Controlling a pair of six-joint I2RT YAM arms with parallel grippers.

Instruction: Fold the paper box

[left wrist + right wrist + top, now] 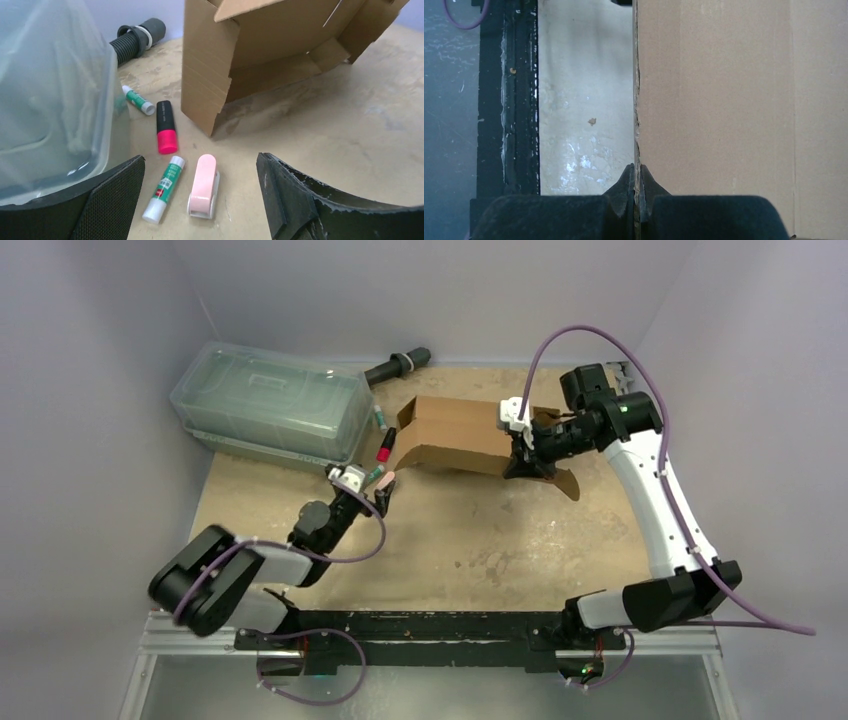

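Paper box (450, 435): brown cardbd, part-folded, flaps up

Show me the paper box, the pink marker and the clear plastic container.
paper box (205, 75), left wrist view, on its upright side panel.
pink marker (166, 128), left wrist view, where black body meets pink end.
clear plastic container (265, 390), top external view, on its lid.

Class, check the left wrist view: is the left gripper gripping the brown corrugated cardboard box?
No: the left gripper stands open, clear of the brown corrugated cardboard box.
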